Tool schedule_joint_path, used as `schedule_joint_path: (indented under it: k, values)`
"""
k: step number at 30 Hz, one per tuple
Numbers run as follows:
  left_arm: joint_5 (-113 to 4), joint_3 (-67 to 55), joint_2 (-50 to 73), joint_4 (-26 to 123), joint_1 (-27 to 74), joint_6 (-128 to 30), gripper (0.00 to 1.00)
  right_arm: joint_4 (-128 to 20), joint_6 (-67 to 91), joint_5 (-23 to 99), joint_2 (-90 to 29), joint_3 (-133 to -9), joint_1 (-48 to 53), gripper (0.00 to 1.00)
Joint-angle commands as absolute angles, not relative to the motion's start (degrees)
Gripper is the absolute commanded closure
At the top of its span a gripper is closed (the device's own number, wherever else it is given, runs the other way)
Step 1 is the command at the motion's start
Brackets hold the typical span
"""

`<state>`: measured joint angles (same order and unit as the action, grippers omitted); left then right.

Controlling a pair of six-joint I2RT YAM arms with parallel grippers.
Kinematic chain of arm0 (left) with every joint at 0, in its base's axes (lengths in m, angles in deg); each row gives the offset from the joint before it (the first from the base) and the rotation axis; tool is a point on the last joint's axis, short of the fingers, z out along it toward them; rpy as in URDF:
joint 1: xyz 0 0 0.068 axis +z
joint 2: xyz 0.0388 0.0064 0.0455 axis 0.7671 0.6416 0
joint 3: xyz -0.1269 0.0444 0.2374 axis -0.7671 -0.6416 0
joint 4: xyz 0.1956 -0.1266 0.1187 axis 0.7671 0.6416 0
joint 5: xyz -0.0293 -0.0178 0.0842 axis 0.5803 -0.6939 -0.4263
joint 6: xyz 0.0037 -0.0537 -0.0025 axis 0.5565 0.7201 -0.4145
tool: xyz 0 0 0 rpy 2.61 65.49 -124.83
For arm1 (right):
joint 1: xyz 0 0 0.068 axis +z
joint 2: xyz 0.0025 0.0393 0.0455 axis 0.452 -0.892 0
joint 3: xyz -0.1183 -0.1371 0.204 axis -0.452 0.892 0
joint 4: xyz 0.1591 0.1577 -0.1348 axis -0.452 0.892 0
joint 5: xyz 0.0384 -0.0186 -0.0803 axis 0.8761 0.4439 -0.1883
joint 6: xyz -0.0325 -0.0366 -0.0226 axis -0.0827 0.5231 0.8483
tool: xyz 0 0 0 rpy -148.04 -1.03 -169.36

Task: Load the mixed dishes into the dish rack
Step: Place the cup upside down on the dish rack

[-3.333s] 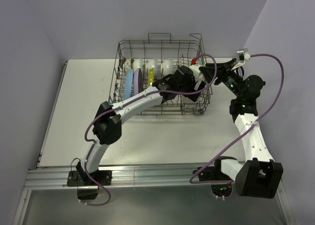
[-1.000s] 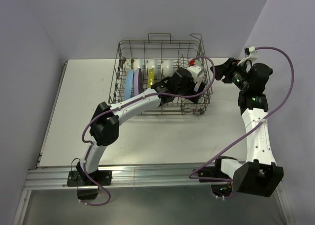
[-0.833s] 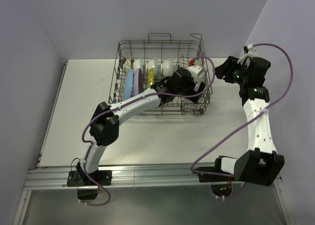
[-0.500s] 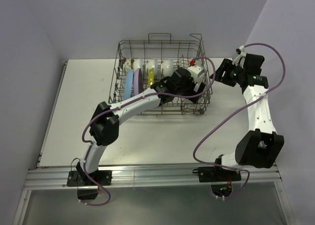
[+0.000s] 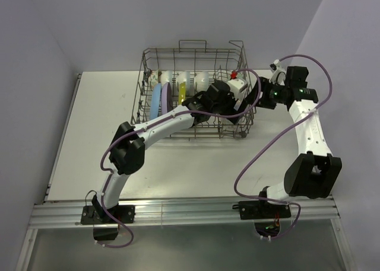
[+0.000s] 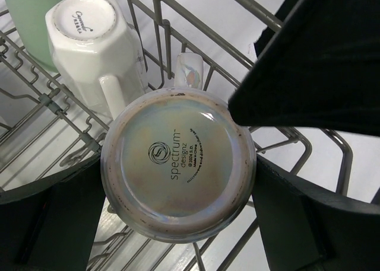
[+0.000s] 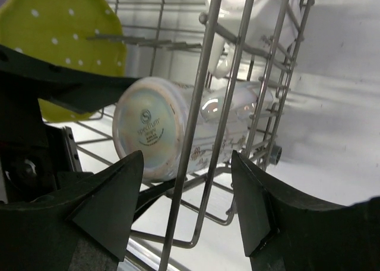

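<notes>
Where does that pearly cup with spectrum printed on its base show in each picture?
Top external: hidden under the left end effector, inside the dish rack.
Left wrist: the pearly cup fills the centre, base toward the camera.
Right wrist: left of centre, on its side behind wires.
Shared landmark: the dish rack's wires.

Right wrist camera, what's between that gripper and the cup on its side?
Upright side wires of the rack, seen in the right wrist view: right gripper outside, cup inside.
</notes>
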<state>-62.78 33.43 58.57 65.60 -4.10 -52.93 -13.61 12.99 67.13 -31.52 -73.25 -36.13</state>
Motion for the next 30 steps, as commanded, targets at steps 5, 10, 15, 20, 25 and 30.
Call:
schedule_joint_path:
  k: [5, 10, 15, 20, 25, 30]
  values:
    - [-56.66, 36.77, 60.22, 59.87, -5.11, -52.88, 0.02, -6.9, 18.09, 64.28, -35.26, -79.03, -33.03, 0.31]
    - [-57.1, 34.67, 59.43, 57.58, -5.1, -53.23, 0.02, -5.85, 18.27, 57.8, -36.31, -80.87, -29.26, 0.31]
    - [-58.33, 33.97, 59.08, 56.88, -5.02, -53.4, 0.01, -4.61, 17.22, 52.77, -38.07, -81.23, -27.66, 0.33]
    - [-58.16, 32.47, 58.2, 54.68, -4.67, -52.18, 0.01, -3.73, 18.0, 49.08, -39.22, -80.44, -27.4, 0.35]
    - [-57.89, 32.03, 57.41, 53.27, -4.31, -51.56, 0.01, -3.64, 18.27, 46.61, -39.92, -80.18, -27.14, 0.35]
    - [-57.28, 31.42, 56.62, 51.26, -3.61, -50.24, 0.01, -3.91, 18.27, 45.3, -40.71, -79.82, -27.14, 0.35]
